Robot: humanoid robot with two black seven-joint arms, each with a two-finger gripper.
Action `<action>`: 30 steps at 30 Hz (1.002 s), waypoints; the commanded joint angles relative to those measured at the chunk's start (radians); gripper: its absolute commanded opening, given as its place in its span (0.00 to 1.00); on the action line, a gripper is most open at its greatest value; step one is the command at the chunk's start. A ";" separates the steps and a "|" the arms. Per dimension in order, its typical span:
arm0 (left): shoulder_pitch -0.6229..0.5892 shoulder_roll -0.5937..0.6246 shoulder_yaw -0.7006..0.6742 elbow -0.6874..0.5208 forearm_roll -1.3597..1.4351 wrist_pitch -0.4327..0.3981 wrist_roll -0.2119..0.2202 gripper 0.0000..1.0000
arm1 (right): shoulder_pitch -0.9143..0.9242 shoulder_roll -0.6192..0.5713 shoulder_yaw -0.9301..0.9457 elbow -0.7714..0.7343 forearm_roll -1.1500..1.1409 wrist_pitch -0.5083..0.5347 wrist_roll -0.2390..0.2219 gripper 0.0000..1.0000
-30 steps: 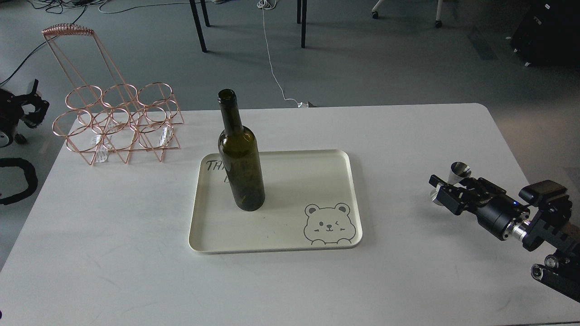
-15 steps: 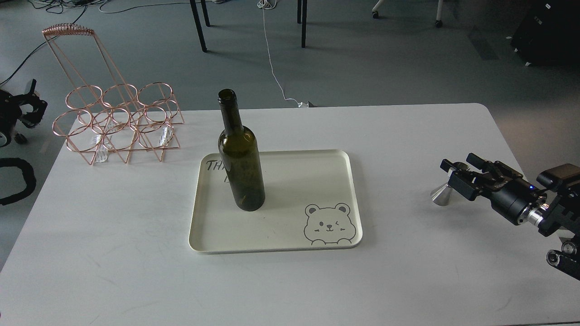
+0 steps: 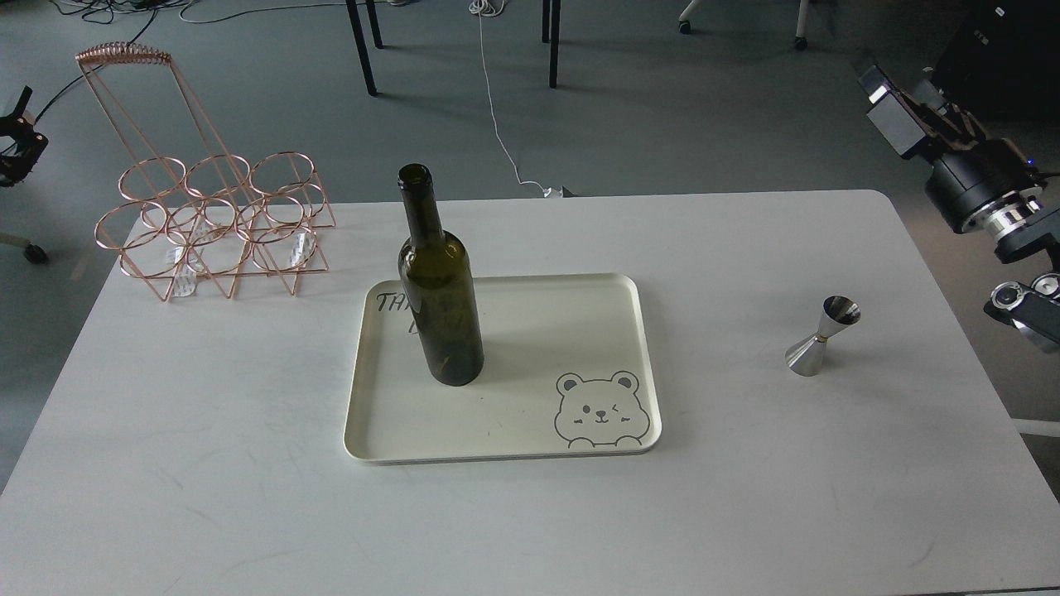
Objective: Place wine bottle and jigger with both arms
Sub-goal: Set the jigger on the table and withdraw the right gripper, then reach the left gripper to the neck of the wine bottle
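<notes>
Surface [image 3: 248, 463] of plain white fills most of the head view, with grey floor beyond its far edge. At the far left edge of the view, off the surface, a small dark piece of the left tool [image 3: 16, 145] shows; too little of it is in view to tell whether it is open or closed. On the far left part of the surface stands a copper wire rack [image 3: 207, 219] with round rings and a tall looped handle. Right of it, near the middle, lies a cream tray [image 3: 505, 331] with rounded corners, dark handwriting at its far left corner and a winking bear drawing [image 3: 598, 411] at its near right corner. The wine bottle [image 3: 439, 285] stands upright on the left part of the tray, dark olive-green, its mouth uncorked, partly covering the handwriting. Well to the right of the tray, the jigger [image 3: 822, 336] rests alone on the bare surface, standing upright, touched by nothing. Above and beyond it at the upper right, the right tool [image 3: 898, 112] hangs over the floor past the surface's far right corner, well apart from the jigger; its fingers cannot be told apart, so I cannot tell if it is open or closed.
</notes>
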 commanded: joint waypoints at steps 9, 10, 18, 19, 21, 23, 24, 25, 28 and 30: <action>-0.207 0.201 0.003 -0.355 0.502 0.000 0.025 0.98 | 0.029 0.200 0.150 -0.241 0.396 0.117 0.000 0.96; -0.213 0.209 0.003 -0.385 0.552 0.000 0.024 0.98 | 0.030 0.200 0.169 -0.243 0.436 0.143 0.000 0.96; -0.220 0.275 -0.009 -0.729 0.993 0.013 0.019 0.98 | 0.035 0.209 0.329 -0.284 0.725 0.369 0.000 0.97; -0.220 0.276 -0.008 -0.766 1.036 0.028 0.019 0.98 | 0.035 0.212 0.335 -0.294 0.782 0.396 0.000 0.97; -0.218 0.283 0.000 -0.841 1.125 0.068 0.019 0.98 | 0.027 0.212 0.337 -0.307 0.916 0.461 0.000 0.97; -0.216 0.292 0.008 -0.907 1.200 0.090 0.022 0.98 | 0.015 0.212 0.337 -0.312 0.996 0.508 0.000 0.97; -0.213 0.296 0.008 -0.934 1.246 0.090 0.027 0.98 | 0.009 0.212 0.337 -0.310 1.014 0.524 0.000 0.97; -0.210 0.296 0.017 -0.962 1.307 0.090 0.028 0.98 | 0.003 0.210 0.338 -0.310 1.019 0.533 0.000 0.97; -0.207 0.300 0.070 -1.013 1.490 0.097 0.030 0.98 | -0.003 0.200 0.341 -0.310 1.037 0.542 0.000 0.97; -0.206 0.292 0.098 -1.014 1.580 0.126 0.030 0.98 | -0.003 0.195 0.351 -0.310 1.065 0.561 0.000 0.97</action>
